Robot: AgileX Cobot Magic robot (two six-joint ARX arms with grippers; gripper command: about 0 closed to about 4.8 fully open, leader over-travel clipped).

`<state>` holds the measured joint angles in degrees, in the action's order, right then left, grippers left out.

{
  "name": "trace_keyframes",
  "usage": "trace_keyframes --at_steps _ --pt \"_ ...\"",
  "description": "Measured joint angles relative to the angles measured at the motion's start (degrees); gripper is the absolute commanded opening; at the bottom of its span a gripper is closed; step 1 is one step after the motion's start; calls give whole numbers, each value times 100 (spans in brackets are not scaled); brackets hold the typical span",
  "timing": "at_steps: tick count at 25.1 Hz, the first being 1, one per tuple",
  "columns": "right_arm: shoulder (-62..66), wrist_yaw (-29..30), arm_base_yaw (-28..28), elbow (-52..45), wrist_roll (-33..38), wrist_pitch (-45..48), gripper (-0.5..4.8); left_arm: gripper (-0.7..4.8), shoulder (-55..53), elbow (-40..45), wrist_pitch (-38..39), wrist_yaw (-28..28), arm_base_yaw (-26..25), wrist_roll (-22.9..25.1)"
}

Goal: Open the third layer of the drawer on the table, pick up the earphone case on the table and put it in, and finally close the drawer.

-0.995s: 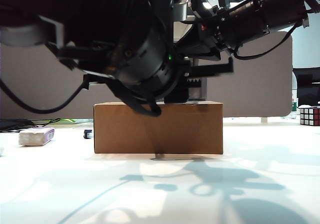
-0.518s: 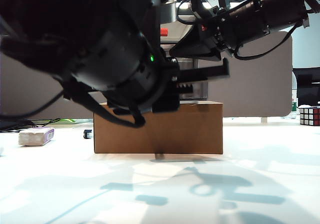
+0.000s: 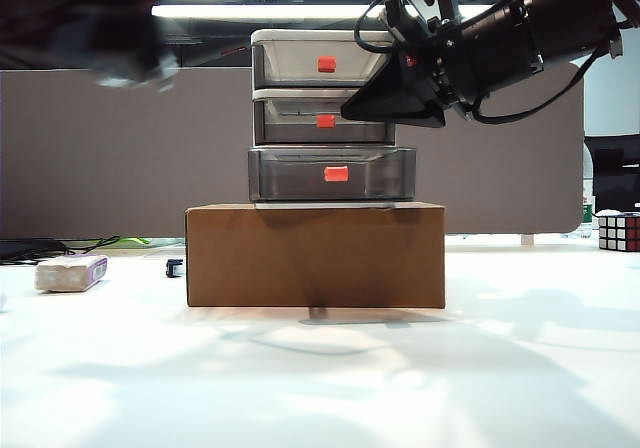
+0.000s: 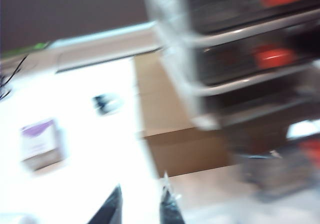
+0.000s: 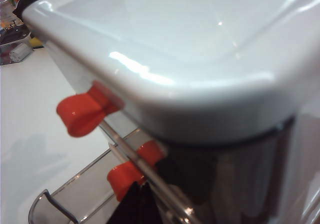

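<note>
Left arm, which blocked most of the exterior view a second ago, has swung up and off to the upper left; only a dark blur of it remains at the frame's top corner. The drawer unit (image 3: 330,133) is now fully exposed, standing on a brown box (image 3: 316,255) on the surface (image 3: 320,378).

Third layer (image 3: 331,174) sits pulled forward of the two drawers above, its red handle (image 3: 336,173) to the front. Judged open, so the first step looks done. Right wrist view agrees: a grey tray (image 5: 75,196) juts out below the white top and upper handles.

Left tool (image 4: 140,206): wrist view badly smeared by motion. Two dark fingertips with a narrow gap, nothing between them. It hangs above the surface beside the box, clear of the unit.

Right tool (image 3: 365,108): parked against the unit's upper right front, near the second drawer. Probably steadying the light plastic stack while the bottom drawer was pulled. Its jaws are fully shut, with nothing between them.

Earphone case: not found in any current view. On the far left of the surface lies a white-and-purple block (image 3: 71,273), also seen from the left wrist (image 4: 40,141); a small dark item (image 3: 176,266) lies nearer the box. A Rubik's cube (image 3: 618,231) is at the far right.

Next step, by judgement: left tool to locate and pick up the case.
</note>
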<state>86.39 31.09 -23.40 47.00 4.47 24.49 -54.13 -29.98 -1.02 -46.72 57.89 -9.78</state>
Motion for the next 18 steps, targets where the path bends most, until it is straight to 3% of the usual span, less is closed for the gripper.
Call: trace_keyframes --at_steps 1,4,6,8,9,11,13,15,16,18 --pt "0 33 2 0 0 0 -6 64 162 15 125 385 -382 17" --pt "0 76 2 0 0 -37 -6 17 505 -9 173 2227 -1827 35" --pt "2 87 2 0 0 -74 -6 18 507 -9 120 3403 -2712 48" --pt "2 96 2 0 0 -136 -6 38 321 -9 210 5132 -4146 59" --pt "2 101 2 0 2 -146 -6 90 208 -7 308 5633 -4664 66" --pt "2 107 0 0 0 -164 -6 97 22 -2 629 6078 -5421 151" --pt "0 114 0 0 0 -192 -6 97 -33 0 846 6076 -5947 111" --pt "2 133 2 0 0 -243 -6 98 -20 2 994 6019 -6240 98" --pt "0 133 7 0 0 -254 -6 131 -17 2 1029 6017 -6282 166" --pt "0 173 -7 0 0 -254 -6 162 -68 13 1071 6179 -6540 1298"
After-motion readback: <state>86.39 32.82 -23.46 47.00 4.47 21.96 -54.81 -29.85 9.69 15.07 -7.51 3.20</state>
